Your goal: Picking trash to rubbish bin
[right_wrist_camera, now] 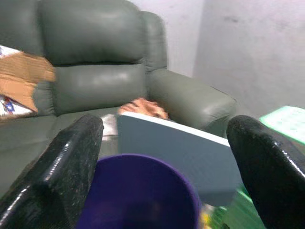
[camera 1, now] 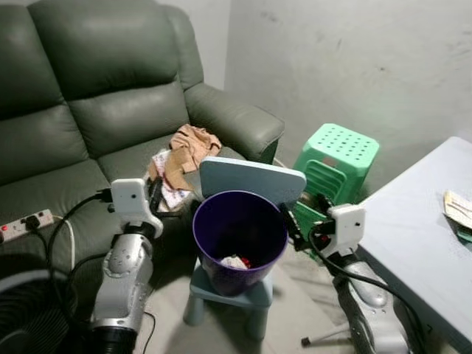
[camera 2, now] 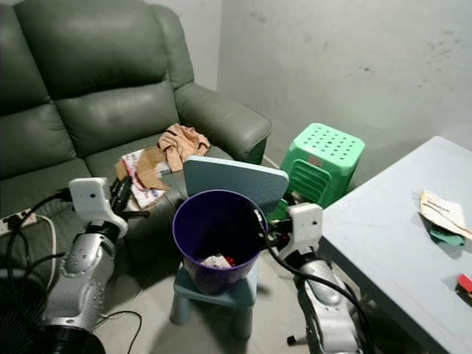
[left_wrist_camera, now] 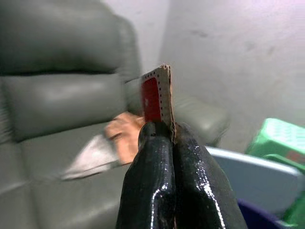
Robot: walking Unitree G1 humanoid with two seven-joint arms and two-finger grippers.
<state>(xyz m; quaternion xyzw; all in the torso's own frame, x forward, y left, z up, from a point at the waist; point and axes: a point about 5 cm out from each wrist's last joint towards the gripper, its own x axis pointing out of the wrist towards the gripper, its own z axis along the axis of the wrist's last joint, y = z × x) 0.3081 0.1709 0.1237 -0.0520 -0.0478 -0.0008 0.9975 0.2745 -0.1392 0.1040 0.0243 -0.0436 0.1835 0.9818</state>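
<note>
Cardboard scrap [left_wrist_camera: 157, 95] with a red face, pinched upright between left gripper [left_wrist_camera: 171, 138] fingers, long axis running straight out past the fingertips, just left of purple bin [camera 1: 240, 240] on blue chair [camera 1: 251, 181], right gripper [right_wrist_camera: 164, 143] fingers spread wide beside the bin's rim, green sofa [camera 1: 88, 96] behind.

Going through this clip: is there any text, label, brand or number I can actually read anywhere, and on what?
None can be read.
Printed paper on the grey-green sofa seat: coloured print, too small and blurred.
Paper on the pale blue table: no legible marks.
Red-faced cardboard scrap pinched in the left gripper: no lettering visible.
White power strip on the sofa: no readable marking.
Purple plastic bin: plain.
</note>
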